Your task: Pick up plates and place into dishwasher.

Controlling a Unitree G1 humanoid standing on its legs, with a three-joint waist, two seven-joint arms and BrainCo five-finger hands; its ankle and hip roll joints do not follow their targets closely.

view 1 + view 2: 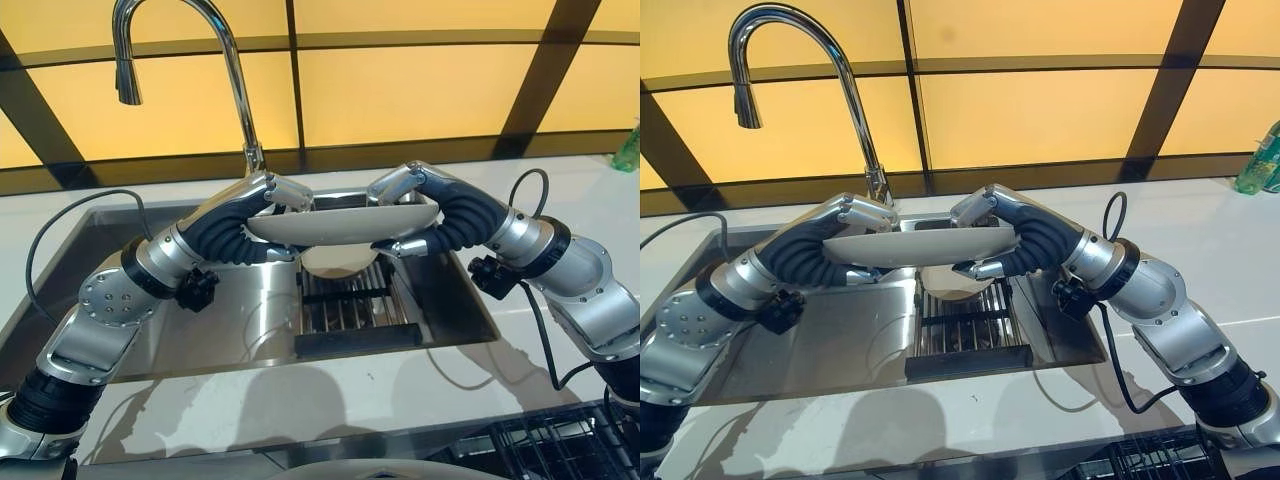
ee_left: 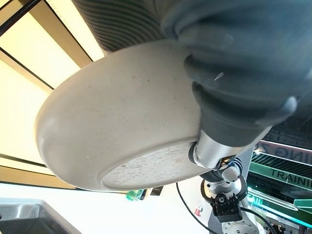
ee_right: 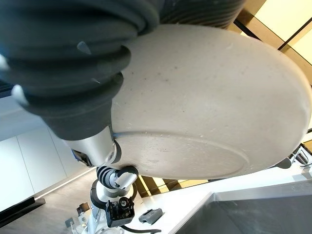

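Observation:
A beige plate [image 1: 340,228] hangs level above the sink [image 1: 150,330], held between both hands. My left hand [image 1: 280,192] pinches its left rim, fingers on top and thumb underneath. On the opposite rim my right hand [image 1: 400,185] grips the same way. The plate's underside shows close up in the left wrist view [image 2: 122,126] and the right wrist view [image 3: 209,112]. A second pale plate [image 1: 335,262] rests lower down in the sink, partly hidden by the held one.
A dark slatted rack [image 1: 350,310] lies in the sink under the plates. The tall chrome faucet [image 1: 230,70] arches just behind the left hand. A black wire dishwasher rack [image 1: 560,445] sits at the bottom right. A green bottle [image 1: 1260,160] stands on the far right counter.

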